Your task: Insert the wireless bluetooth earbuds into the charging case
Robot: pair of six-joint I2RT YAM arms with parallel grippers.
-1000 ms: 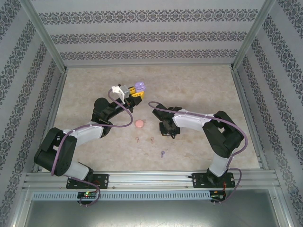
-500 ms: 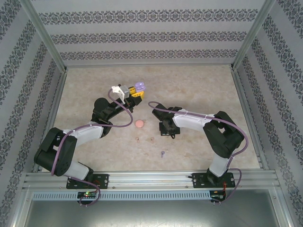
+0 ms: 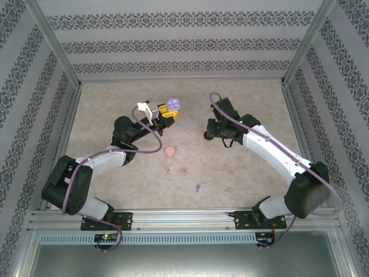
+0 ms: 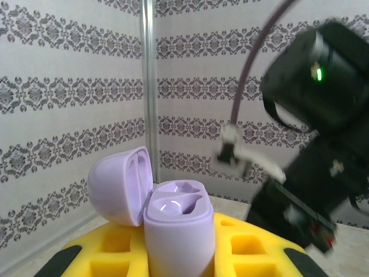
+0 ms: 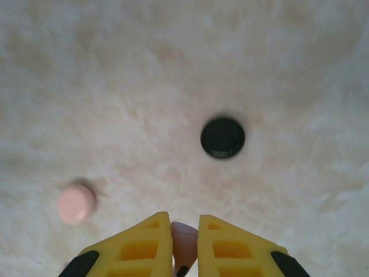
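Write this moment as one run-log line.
left gripper: shut on open purple case, raised | right gripper: shut on pale earbud | on table: black case, pink case

No text, labels, numbers — none readable

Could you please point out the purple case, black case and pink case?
purple case (image 4: 176, 236): left wrist view, front of its body.
black case (image 5: 222, 137): right wrist view, top centre.
pink case (image 5: 76, 203): right wrist view, top centre.
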